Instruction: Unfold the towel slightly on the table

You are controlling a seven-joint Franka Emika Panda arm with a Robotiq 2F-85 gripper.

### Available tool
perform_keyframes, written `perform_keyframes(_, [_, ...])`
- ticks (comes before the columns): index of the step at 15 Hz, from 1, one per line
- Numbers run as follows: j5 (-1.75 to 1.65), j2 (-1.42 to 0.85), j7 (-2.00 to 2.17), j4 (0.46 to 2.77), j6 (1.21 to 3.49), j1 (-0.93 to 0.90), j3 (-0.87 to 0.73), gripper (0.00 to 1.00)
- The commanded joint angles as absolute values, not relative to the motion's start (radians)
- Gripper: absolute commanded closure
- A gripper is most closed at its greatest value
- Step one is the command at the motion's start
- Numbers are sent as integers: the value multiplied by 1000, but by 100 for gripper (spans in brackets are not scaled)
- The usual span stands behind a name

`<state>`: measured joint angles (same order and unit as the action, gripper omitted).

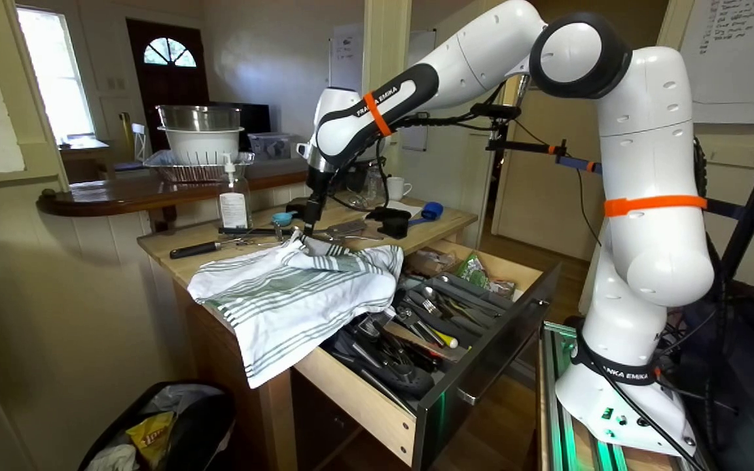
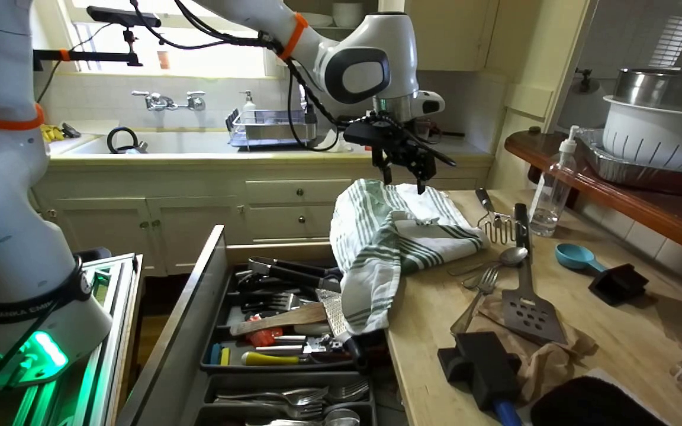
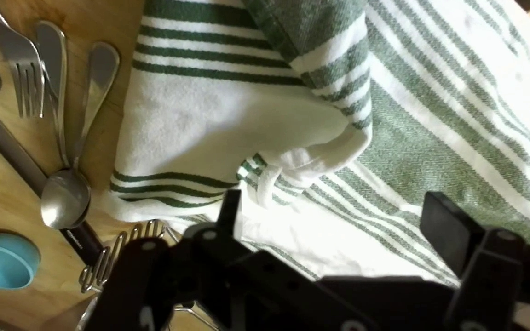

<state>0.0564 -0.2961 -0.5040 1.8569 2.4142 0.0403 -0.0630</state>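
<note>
The towel (image 1: 311, 294) is white with green stripes. It lies on the wooden tabletop (image 2: 430, 355) and hangs over the edge and partly over the open drawer. One part is folded over itself; the bunched fold shows in the wrist view (image 3: 325, 156) and in an exterior view (image 2: 430, 239). My gripper (image 3: 334, 202) is open, its fingers wide apart with nothing between them. It points down over the towel in both exterior views (image 1: 309, 229) (image 2: 404, 184). Whether the fingertips touch the cloth cannot be told.
The open drawer (image 1: 488, 366) is full of utensils. Beside the towel lie a fork (image 2: 477, 296), spoons (image 3: 65, 197), a slotted spatula (image 2: 530, 307), a masher (image 2: 501, 228) and a blue scoop (image 3: 5, 259). A soap bottle (image 1: 234, 199) stands behind, near a raised shelf (image 2: 625, 183).
</note>
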Motion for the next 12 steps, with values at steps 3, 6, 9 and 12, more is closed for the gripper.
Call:
perform_keyframes(3, [-112,-337,-386,1847,2467,40,-73,0])
perform_keyframes(6, [-243,-390,-248,1824,2490,19,-101,0])
perform_keyframes(9, [-247,-434,-166,1794,2489,19,-89,0])
perform_keyframes(12, [-201,-463,-112,1761,2465,20,-71,0])
